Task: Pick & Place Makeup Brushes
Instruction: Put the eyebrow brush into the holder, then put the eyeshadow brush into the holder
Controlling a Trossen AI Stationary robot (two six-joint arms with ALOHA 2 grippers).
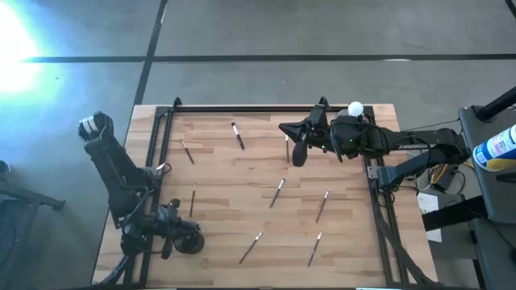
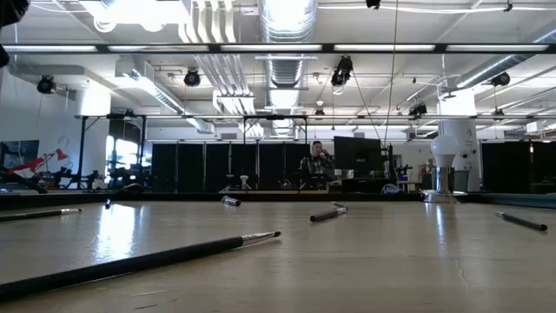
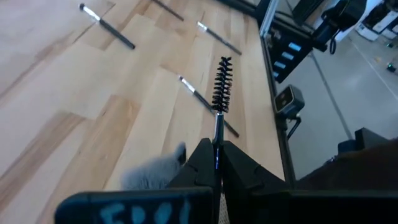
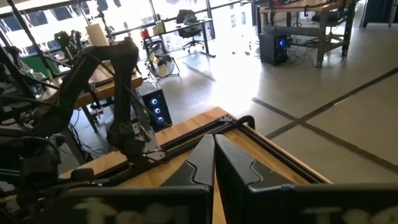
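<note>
- The left gripper [image 3: 216, 163] is seen clamped on a spoolie brush [image 3: 221, 87], its bristled head poking forward past the fingertips; in the high view this gripper [image 1: 181, 234] sits low at the table's near left corner, close to the dark side rail [image 1: 155, 145].
- The right gripper [image 4: 213, 163] is pressed shut with nothing between its fingers; from above it [image 1: 288, 129] is found near the far edge, right of centre, pointing toward the left.
- A thin brush is spotted just beside the right gripper's tip.
- A white light bulb is placed at the far right corner, by the right arm's wrist.
- The remaining makeup brushes are scattered flat on the wooden table [image 1: 226, 185]: one [image 1: 238, 134] near the far edge, one [image 1: 187, 151] by the left rail, one [image 1: 192, 199] just ahead of the left gripper.
- Three more are noted toward the right: mid-table [image 1: 277, 192], further right [image 1: 322, 205], and near the front edge [image 1: 314, 249].
- Another [image 1: 251, 247] lies close to the near edge at centre.
- Bare wood is left open in the table's centre-left.
- A person [image 2: 316, 165] is glimpsed far back in the room.
</note>
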